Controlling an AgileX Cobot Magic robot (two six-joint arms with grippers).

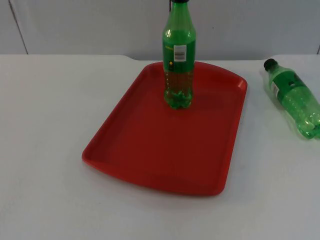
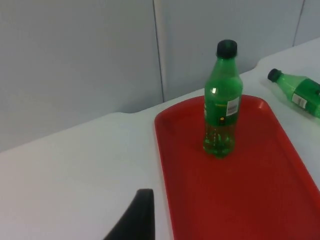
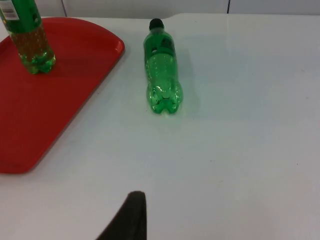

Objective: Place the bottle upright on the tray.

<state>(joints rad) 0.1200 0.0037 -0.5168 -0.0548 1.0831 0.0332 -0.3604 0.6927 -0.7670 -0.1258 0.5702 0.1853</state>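
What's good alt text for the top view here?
A green bottle with a black cap stands upright near the far edge of a red tray on a white table. A second green bottle lies on its side on the table to the tray's right, apart from it.

lying directly on the white table [image 1: 45, 150]: a red tray [image 1: 150, 150] at centre, a green bottle [image 1: 295, 97] on its side far right.
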